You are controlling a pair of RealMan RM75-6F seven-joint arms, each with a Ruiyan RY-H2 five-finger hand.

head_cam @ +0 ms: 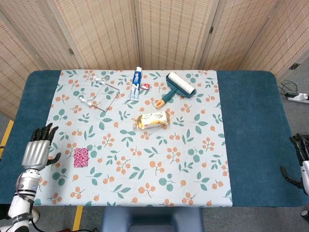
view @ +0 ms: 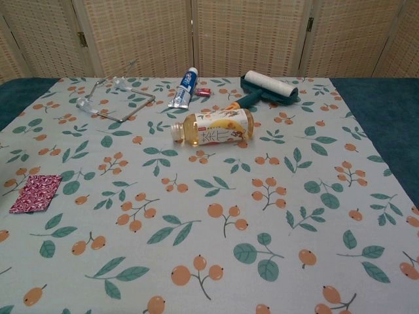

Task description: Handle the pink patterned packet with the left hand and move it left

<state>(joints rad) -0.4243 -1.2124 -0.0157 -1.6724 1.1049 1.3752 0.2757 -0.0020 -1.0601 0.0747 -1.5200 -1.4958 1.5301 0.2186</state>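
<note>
The pink patterned packet (head_cam: 80, 157) lies flat on the floral cloth near the table's left front; the chest view shows the packet (view: 35, 193) at its far left. My left hand (head_cam: 38, 151) is open, fingers spread, to the left of the packet and apart from it, over the blue table edge. It is out of the chest view. My right hand (head_cam: 300, 154) shows only partly at the right edge of the head view, off the table; its fingers look loosely spread with nothing in them.
At the back of the floral cloth (head_cam: 145, 179) lie a wire stand (head_cam: 98, 93), a toothpaste tube (head_cam: 136, 83), a small red item (head_cam: 145, 86) and a lint roller (head_cam: 175, 88). A drink bottle (head_cam: 152, 119) lies on its side mid-table.
</note>
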